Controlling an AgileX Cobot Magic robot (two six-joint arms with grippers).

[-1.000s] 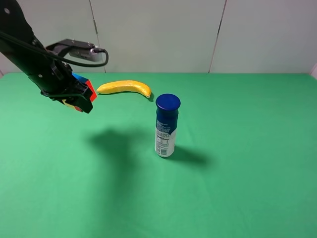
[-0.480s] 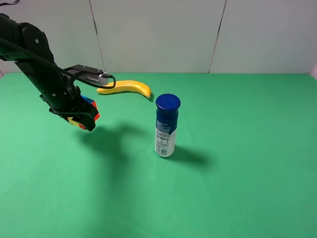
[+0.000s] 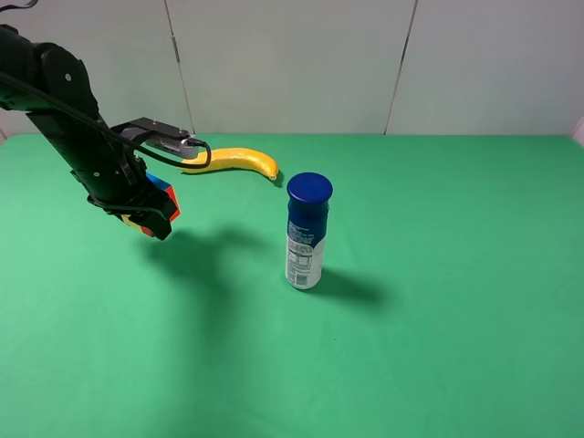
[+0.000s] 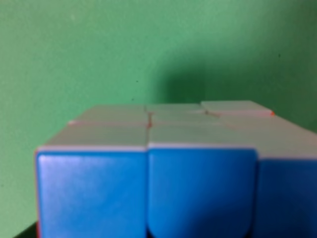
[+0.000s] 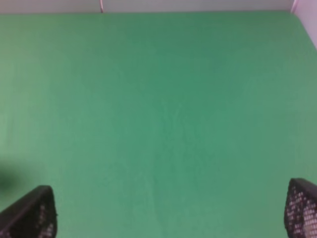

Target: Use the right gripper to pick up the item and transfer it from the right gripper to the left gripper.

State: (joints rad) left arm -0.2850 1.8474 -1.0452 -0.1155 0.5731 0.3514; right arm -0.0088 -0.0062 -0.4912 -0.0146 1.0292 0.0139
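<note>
While the right gripper (image 5: 171,218) hangs wide open and empty over bare green bench (image 3: 438,347), the bottle (image 3: 307,232) stands mid-bench. Left of it, the left gripper (image 3: 151,208) is clamped on the cube (image 3: 164,196) above the bench, lowered since a second ago and now steady: the cube looks ready to be released. Farthest lies the banana (image 3: 233,161).

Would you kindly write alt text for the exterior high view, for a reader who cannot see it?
On the left, the left gripper holds a multicoloured puzzle cube above a green table. A yellow banana lies near the back, and a blue-capped white bottle stands upright near the middle. The right arm is out of view.
</note>
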